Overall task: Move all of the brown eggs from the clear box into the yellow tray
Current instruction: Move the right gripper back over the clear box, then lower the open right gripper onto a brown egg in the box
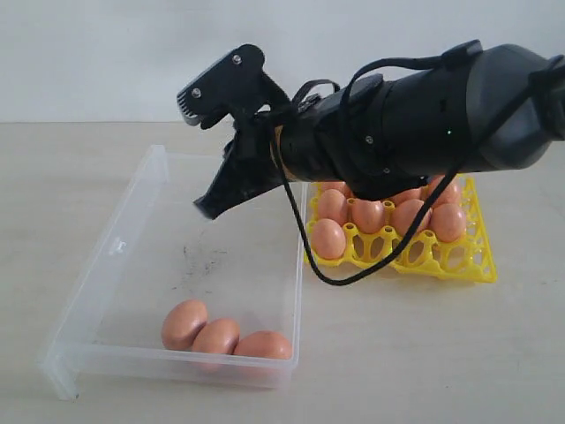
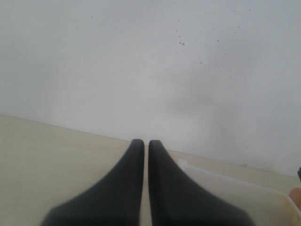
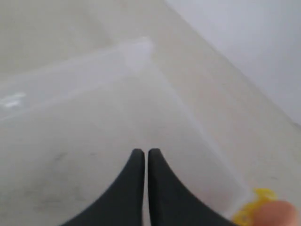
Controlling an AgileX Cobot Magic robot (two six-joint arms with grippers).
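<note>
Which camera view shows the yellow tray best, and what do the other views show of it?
The exterior view: there the yellow tray shows its lattice and brown eggs clearly, though the arm hides its far part. The right wrist view shows only a blurred yellow corner. The left wrist view shows only a sliver of it.

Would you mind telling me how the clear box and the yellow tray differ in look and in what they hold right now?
The clear box is see-through with solid low walls; the yellow tray is an opaque open lattice of cups. The clear box looks larger than the yellow tray. The box holds three brown eggs lying loose along its near wall; the tray's eggs sit one per cup. Both rest on the table.
</note>
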